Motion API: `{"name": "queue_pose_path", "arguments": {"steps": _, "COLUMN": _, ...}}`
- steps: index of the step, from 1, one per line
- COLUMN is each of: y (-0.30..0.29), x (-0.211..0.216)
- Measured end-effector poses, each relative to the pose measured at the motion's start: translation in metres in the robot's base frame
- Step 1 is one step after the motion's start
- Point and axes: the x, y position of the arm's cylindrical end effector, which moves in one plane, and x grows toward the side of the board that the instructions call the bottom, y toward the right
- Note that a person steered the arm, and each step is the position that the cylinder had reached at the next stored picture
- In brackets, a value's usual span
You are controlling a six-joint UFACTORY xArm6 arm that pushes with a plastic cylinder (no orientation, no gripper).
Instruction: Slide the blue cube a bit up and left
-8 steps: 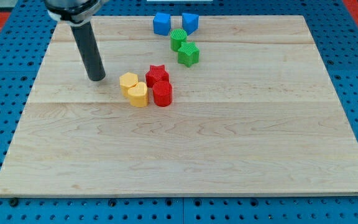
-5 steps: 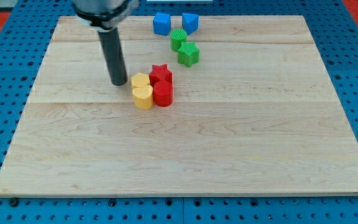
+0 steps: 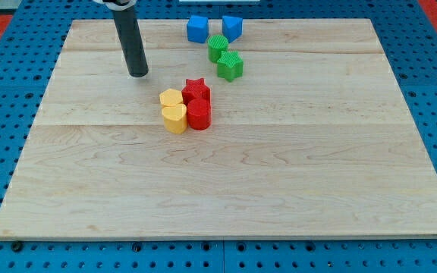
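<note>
Half a second on, backed my tip [image 3: 138, 74] up and left off the yellow blocks [image 3: 173, 109]; touched nothing. Left blue plastic cube [image 3: 197, 29] near wooden board's [image 3: 279, 174] top edge.

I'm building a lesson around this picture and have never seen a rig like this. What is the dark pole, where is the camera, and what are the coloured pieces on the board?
The dark pole is the end of a robot arm. It has no claw; its lower end, my tip, slides across the wooden board and pushes blocks. Nothing is held.

There is one camera, looking down at the board at a slant; where it is mounted is not on record.

At the view's top edge sit the blue cube and a second blue block. Just below them are two green blocks. Nearer the middle huddle two yellow blocks, a red star and a red cylinder.

My tip stands to the view's left of all the blocks, touching none, below and left of the blue cube.
</note>
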Motion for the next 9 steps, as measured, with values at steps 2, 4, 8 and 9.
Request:
{"name": "queue_pose_path", "arguments": {"steps": 2, "y": 0.000, "x": -0.029}}
{"name": "queue_pose_path", "arguments": {"steps": 4, "y": 0.000, "x": -0.050}}
{"name": "queue_pose_path", "arguments": {"steps": 8, "y": 0.094, "x": -0.071}}
{"name": "queue_pose_path", "arguments": {"steps": 9, "y": 0.111, "x": -0.072}}
